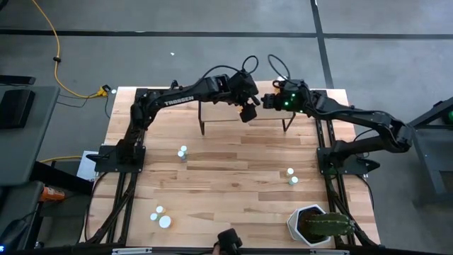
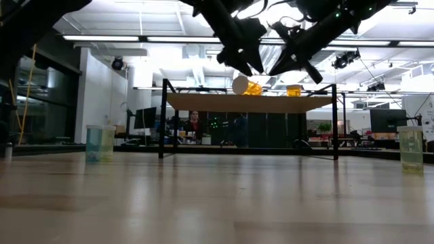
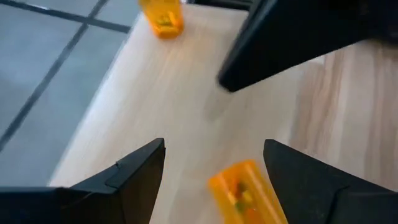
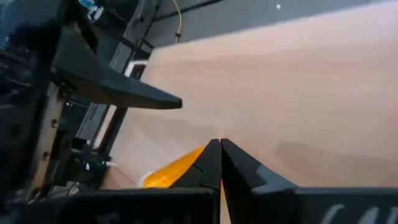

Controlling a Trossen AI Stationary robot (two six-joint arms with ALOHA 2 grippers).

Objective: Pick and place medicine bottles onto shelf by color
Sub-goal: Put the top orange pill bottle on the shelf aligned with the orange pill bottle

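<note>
The shelf point(image 2: 203, 103) stands at the table's far edge, and both arms reach over it. An orange bottle point(image 3: 244, 191) lies on its side on the shelf board point(image 3: 168, 93), white cap point(image 2: 239, 85) toward the table's left. My left gripper point(image 3: 214, 149) is open above it, with a finger on either side and a gap to each. A second orange bottle point(image 3: 160, 16) stands upright farther along the shelf point(image 2: 293, 90). My right gripper point(image 4: 219, 144) is shut just over the board, right beside the lying bottle point(image 4: 171, 173). My right gripper's shut fingers point(image 4: 208, 163) stand right beside the lying orange bottle, slanting down from the table's right side. The finger itself hides where they meet, so I cannot tell whether they touch.
Pale blue bottles point(image 1: 182, 151) stand left of centre on the table and green ones point(image 1: 291, 176) right of centre. More white-capped bottles point(image 1: 161, 217) are at the near left. A white pot with a plant point(image 1: 315, 225) stands near right. The two grippers point(image 1: 258, 106) are close together.
</note>
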